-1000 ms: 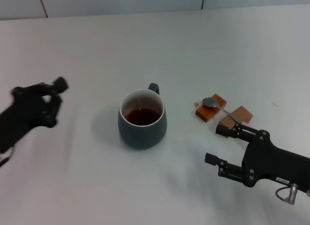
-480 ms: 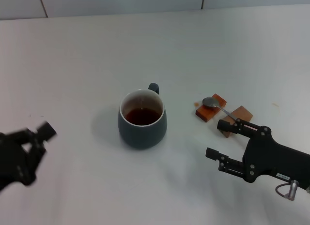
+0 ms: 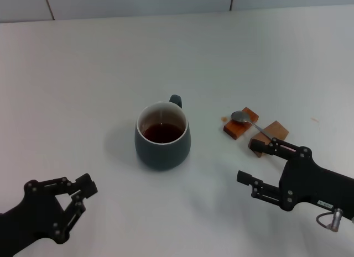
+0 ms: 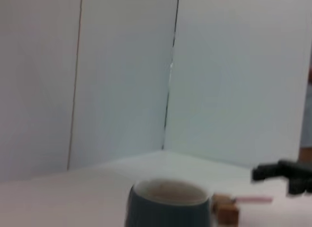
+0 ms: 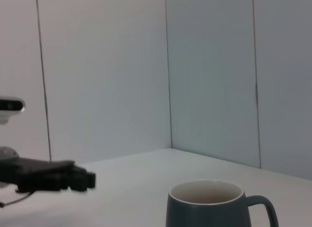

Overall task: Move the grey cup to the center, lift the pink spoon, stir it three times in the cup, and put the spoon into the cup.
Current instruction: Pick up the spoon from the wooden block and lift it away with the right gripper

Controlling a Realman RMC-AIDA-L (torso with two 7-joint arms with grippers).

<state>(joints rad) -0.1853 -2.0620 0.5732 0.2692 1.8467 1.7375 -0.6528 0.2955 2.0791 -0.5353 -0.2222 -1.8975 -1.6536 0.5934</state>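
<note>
Grey cup (image 3: 162,136) of dark liquid at table centre, pink spoon (image 3: 250,122) lying across two wooden blocks (image 3: 256,134), right gripper (image 3: 261,164) released beside them, left gripper (image 3: 74,195) released, low left.

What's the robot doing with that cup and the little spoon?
Nothing is being held. The grey cup of dark drink sits mid-table. The pink spoon rests across two wooden blocks beside it. The right gripper, open, hovers close to the spoon. The left gripper is low at the near left, away from everything.
</note>
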